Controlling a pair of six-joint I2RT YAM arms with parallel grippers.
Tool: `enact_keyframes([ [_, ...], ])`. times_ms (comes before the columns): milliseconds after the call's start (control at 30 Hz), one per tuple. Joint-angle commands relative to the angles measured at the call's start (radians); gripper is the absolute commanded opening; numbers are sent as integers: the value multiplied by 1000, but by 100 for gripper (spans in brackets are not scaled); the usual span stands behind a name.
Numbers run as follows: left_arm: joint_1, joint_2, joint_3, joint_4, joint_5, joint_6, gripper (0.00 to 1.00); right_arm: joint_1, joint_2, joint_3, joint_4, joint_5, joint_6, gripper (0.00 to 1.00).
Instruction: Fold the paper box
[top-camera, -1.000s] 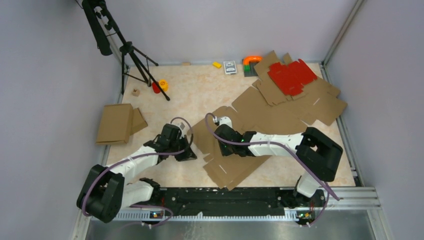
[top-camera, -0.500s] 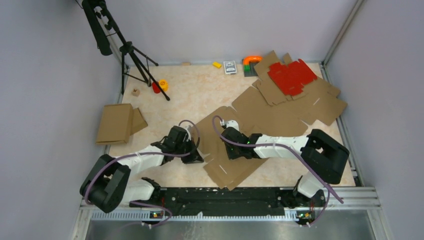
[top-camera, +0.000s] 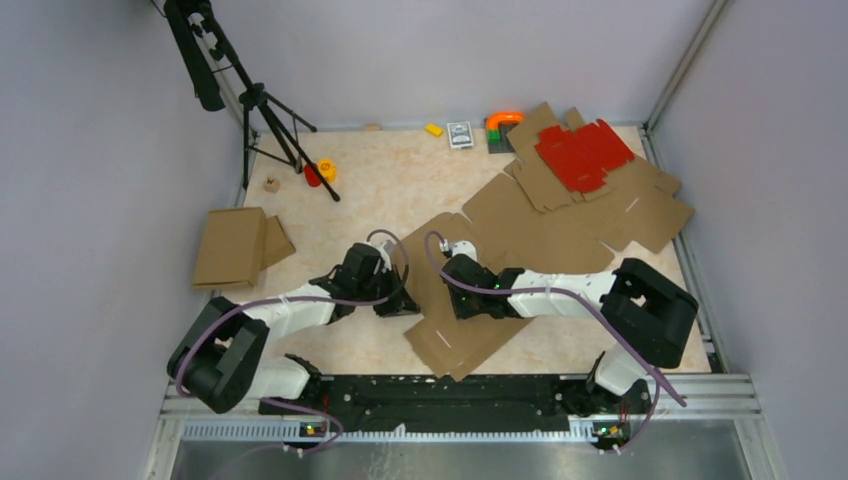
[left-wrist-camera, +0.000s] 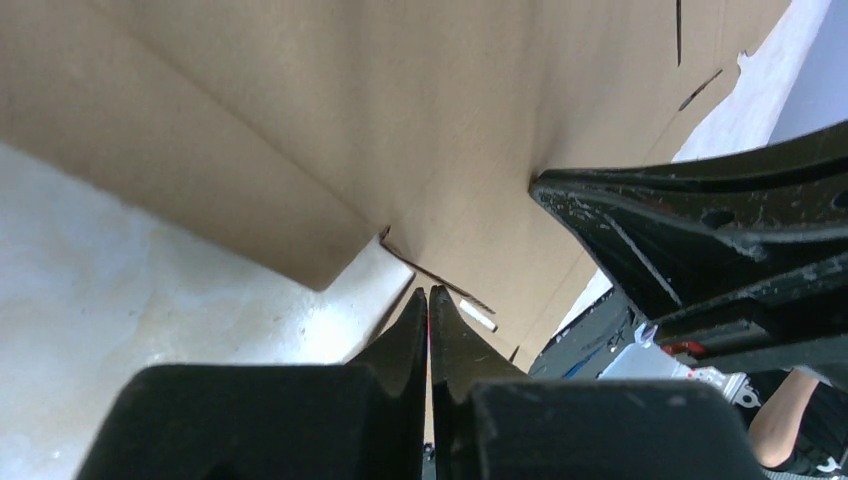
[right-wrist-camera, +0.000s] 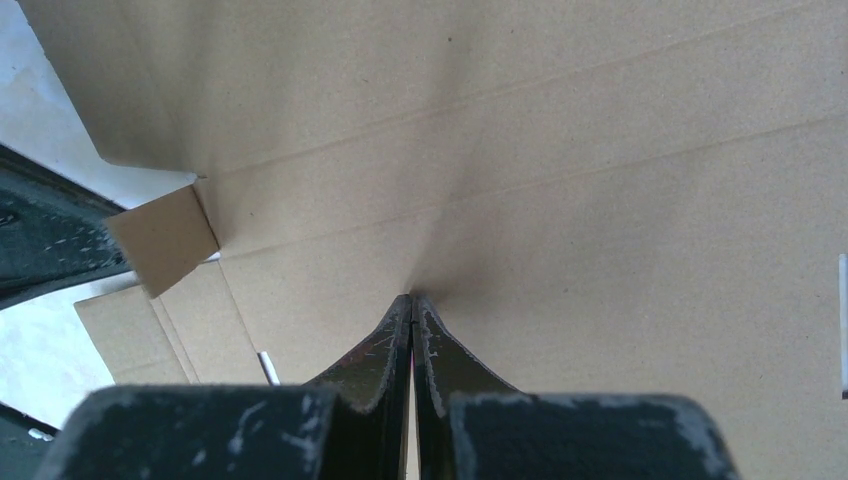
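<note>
The paper box (top-camera: 470, 340) is a large brown die-cut sheet lying flat between the table's middle and its front edge. My right gripper (top-camera: 458, 300) is shut, and its tips (right-wrist-camera: 412, 297) press down on a broad panel of the paper box (right-wrist-camera: 600, 150). A small side flap (right-wrist-camera: 165, 238) stands up a little at the left. My left gripper (top-camera: 402, 304) is also shut with nothing in it. Its tips (left-wrist-camera: 428, 292) sit at the sheet's left edge, by a notch in the cardboard (left-wrist-camera: 400, 100). The right gripper's fingers (left-wrist-camera: 700, 230) show close by.
More brown sheets (top-camera: 640, 205) and a red die-cut sheet (top-camera: 583, 152) lie at the back right. A folded brown cardboard piece (top-camera: 232, 245) lies at the left. A tripod (top-camera: 265, 110) stands at the back left, and small toys (top-camera: 500, 125) sit along the back edge.
My left gripper has moved right, up to the sheet's left edge. My right gripper has shifted slightly toward the front and closed fully on the panel.
</note>
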Motion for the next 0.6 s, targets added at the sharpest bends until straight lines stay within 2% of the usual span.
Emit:
enact_keyframes([
  [0,-4,65,56,66,11,6,0,-6,14,-12,21,-24,9,0],
  [333,-24,187,123,62,-15,36,0,-5,17,-14,25,-39,-2,0],
  [567,-75,269,222,-132,-156,121,0,-7,58,5,30,-75,-26,0],
])
